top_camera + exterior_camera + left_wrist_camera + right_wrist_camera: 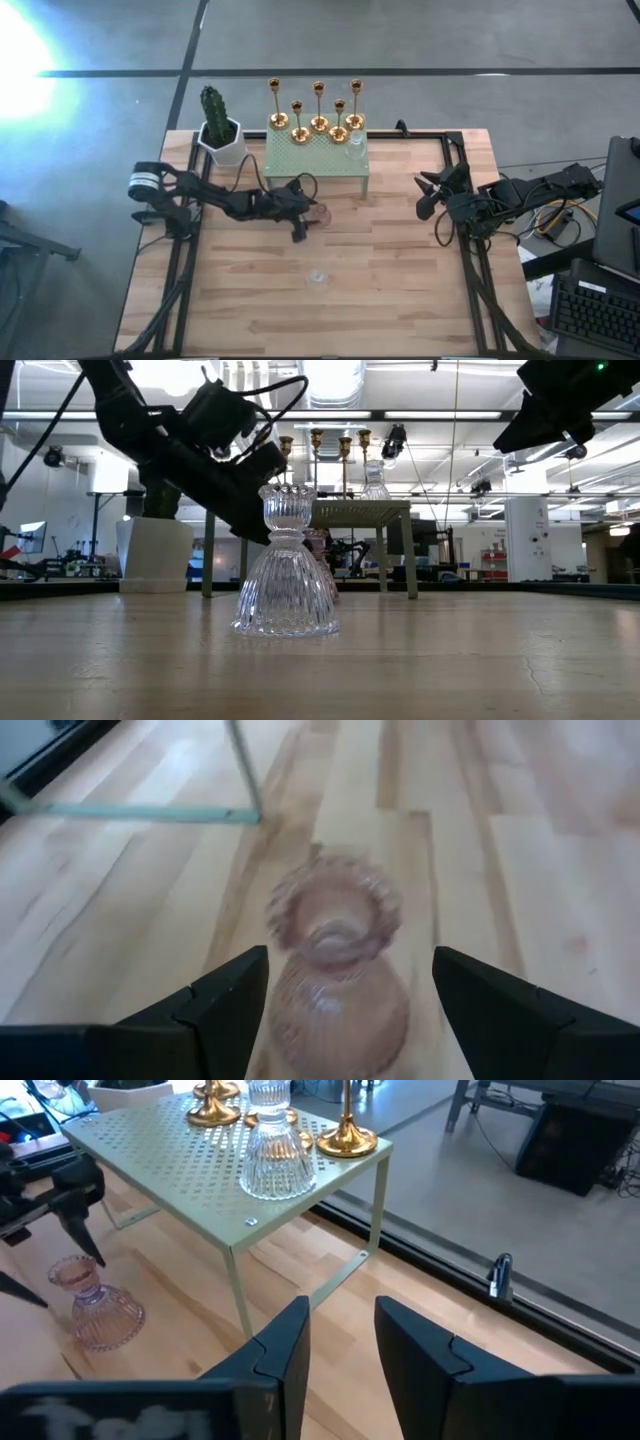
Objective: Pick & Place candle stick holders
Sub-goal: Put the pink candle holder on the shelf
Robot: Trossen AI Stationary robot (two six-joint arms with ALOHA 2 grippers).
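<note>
A pinkish glass candle stick holder (pixel 335 935) stands upright on its base on the wooden table, just in front of the green stand (pixel 300 160). My left gripper (pixel 350 960) is open, with one finger on either side of this holder and a gap to both. A clear glass holder (pixel 287 565) stands alone near the table's middle (pixel 317 277). Several gold holders (pixel 318 125) and another clear glass one (pixel 275 1155) stand on the green stand's top. My right gripper (pixel 340 1330) hangs open and holds nothing above the table's right side (pixel 428 195).
A cactus in a white pot (pixel 215 120) stands at the far left corner, beside the stand. Black frame rails (pixel 470 270) run along the table's left and right sides. Bare wood lies in the near half around the clear holder.
</note>
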